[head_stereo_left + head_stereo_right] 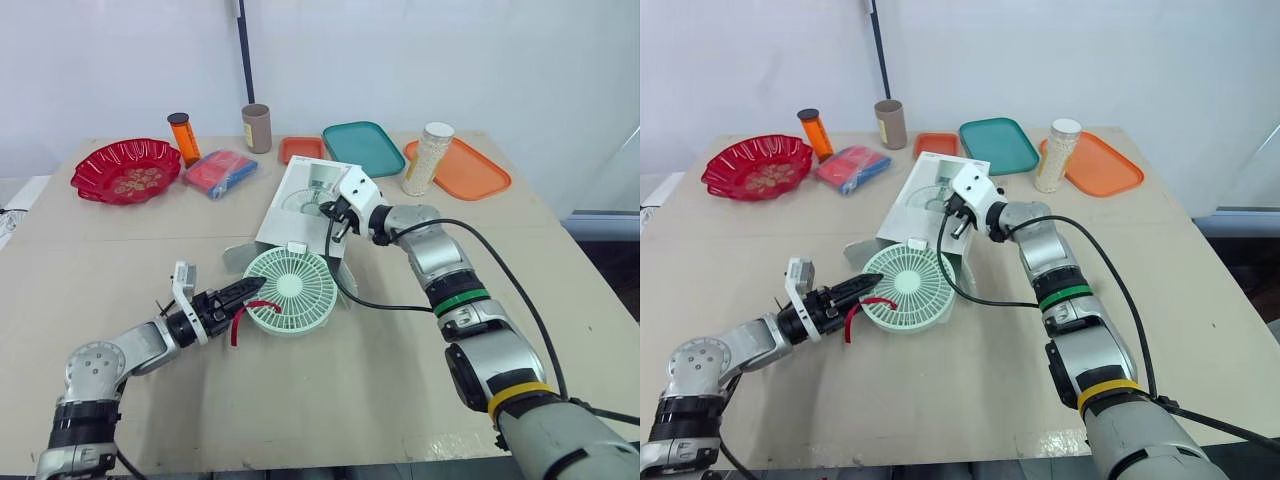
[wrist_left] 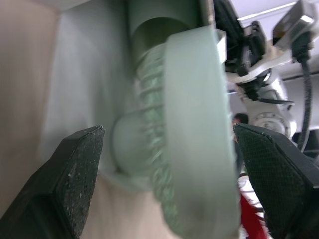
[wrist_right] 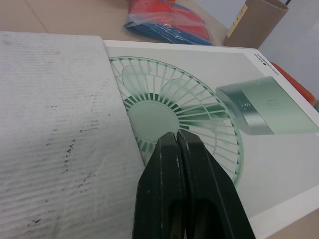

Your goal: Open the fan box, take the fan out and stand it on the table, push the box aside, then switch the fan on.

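the left gripper is nearest, low over the near left part of the table and pointing toward the fan. its fingers are apart, one on each side of the fan's round rim, and the left wrist view shows a gap between each pad and the rim, so they are not clamped on it. the fan is pale green. its grille head lies face up on the table just in front of the box. its stem end points into the box mouth, and how much of it is inside cannot be told.

the box is white and lies flat at mid table, printed face up, with its near end open. its flaps are spread to either side of the fan head.

the right gripper is over the box's right edge. its fingers are pressed together with nothing between them, and their tips are on the printed fan picture on the box top.

along the far edge, from the left, are:
- a red bowl
- an orange bottle
- a blue and red packet
- a brown tube
- a small tray
- a teal tray
- an orange tray, with a jar of white grains at its left end

all of these are well apart from the fan and both grippers.
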{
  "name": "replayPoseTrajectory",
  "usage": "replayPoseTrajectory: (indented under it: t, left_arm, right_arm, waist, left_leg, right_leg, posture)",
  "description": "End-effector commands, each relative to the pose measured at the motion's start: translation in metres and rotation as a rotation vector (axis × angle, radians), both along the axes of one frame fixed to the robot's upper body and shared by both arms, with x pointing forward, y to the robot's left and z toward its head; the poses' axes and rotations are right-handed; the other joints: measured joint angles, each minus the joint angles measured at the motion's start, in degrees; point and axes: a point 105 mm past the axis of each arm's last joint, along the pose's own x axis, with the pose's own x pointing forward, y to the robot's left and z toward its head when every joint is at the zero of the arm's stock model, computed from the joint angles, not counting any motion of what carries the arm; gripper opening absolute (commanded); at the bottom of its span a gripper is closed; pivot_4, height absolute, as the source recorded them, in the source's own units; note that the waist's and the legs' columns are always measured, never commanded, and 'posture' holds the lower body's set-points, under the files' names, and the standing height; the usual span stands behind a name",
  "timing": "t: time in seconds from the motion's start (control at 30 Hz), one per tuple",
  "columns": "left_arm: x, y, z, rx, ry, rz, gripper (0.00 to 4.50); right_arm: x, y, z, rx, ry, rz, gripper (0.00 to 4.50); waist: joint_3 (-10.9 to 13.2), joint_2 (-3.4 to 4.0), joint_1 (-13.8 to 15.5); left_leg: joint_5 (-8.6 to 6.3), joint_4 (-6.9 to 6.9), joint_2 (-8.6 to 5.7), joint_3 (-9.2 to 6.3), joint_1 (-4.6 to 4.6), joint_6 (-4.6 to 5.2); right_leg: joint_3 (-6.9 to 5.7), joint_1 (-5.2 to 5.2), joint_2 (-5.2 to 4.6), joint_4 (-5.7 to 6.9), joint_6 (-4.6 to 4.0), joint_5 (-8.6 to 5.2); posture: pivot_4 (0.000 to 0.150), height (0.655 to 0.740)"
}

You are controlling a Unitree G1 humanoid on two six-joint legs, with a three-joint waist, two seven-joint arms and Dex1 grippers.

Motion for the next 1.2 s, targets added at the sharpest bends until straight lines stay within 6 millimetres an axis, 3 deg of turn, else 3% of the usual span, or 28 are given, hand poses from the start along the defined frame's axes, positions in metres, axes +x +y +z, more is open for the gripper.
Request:
replayPoseTrajectory:
  t: [0.03,0.2,0.23,0.43,0.87,1.03,1.1,1.2]
  left_arm:
    - [0.004,0.0,0.002,-0.019,-0.005,-0.002,3.58]
    - [0.001,0.003,0.001,-0.027,0.001,-0.008,1.99]
    - [0.0,0.004,-0.001,-0.024,0.006,-0.008,1.91]
    - [-0.012,0.007,-0.015,-0.008,0.064,0.007,1.91]
    - [-0.042,0.008,-0.02,-0.045,0.118,0.002,1.91]
    - [-0.041,0.017,-0.024,-0.027,0.129,0.046,1.91]
    - [-0.039,0.017,-0.023,-0.024,0.12,0.043,2.91]
    - [-0.031,0.016,-0.02,-0.009,0.103,0.052,3.94]
  right_arm:
    - [-0.002,-0.008,-0.027,-0.034,0.089,-0.028,0.0]
    - [-0.002,-0.011,-0.026,-0.036,0.087,-0.039,0.0]
    - [-0.002,-0.012,-0.026,-0.035,0.087,-0.04,0.0]
    - [-0.002,-0.009,-0.027,-0.035,0.086,-0.038,0.0]
    - [-0.002,-0.006,-0.025,-0.03,0.082,-0.031,0.0]
    - [-0.002,-0.004,-0.025,-0.026,0.084,-0.026,0.0]
    - [-0.002,-0.004,-0.026,-0.026,0.085,-0.024,0.0]
    - [-0.002,-0.003,-0.023,-0.022,0.08,-0.02,0.0]
  waist:
    - [0.0,0.0,0.0]
    - [0.0,-0.02,0.0]
    - [0.0,-0.02,0.0]
    - [0.0,-0.02,-0.1]
    - [0.0,-0.05,-0.2]
    - [0.0,-0.06,-0.2]
    - [0.0,-0.07,-0.2]
    - [0.0,-0.06,-0.1]
  left_leg:
    - [0.0,0.0,0.0,0.01,0.0,0.0]
    - [0.01,-0.03,0.0,0.0,0.0,-0.01]
    - [0.01,-0.02,0.01,0.01,0.0,-0.02]
    - [0.02,-0.04,0.04,0.02,0.01,-0.03]
    - [0.01,-0.1,0.19,0.22,0.06,-0.02]
    - [0.01,-0.13,0.23,0.27,0.12,-0.02]
    - [0.01,-0.13,0.23,0.29,0.12,-0.03]
    - [0.02,-0.14,0.23,0.28,0.12,-0.04]
  right_leg:
    - [0.0,-0.01,0.0,0.0,0.0,0.0]
    - [0.0,-0.02,-0.01,0.0,0.0,0.01]
    - [0.01,-0.02,-0.01,0.0,0.0,0.02]
    - [0.01,-0.03,0.01,0.0,-0.02,0.03]
    - [0.05,-0.1,0.04,0.0,-0.14,0.1]
    - [0.06,-0.09,0.09,-0.01,-0.16,0.11]
    - [0.07,-0.08,0.1,-0.01,-0.17,0.12]
    - [0.07,-0.09,0.11,-0.01,-0.17,0.12]
  posture:
    - [0.15,0.74]
    - [0.15,0.74]
    - [0.15,0.74]
    - [0.15,0.74]
    - [0.15,0.74]
    - [0.15,0.74]
    - [0.15,0.74]
    - [0.15,0.74]
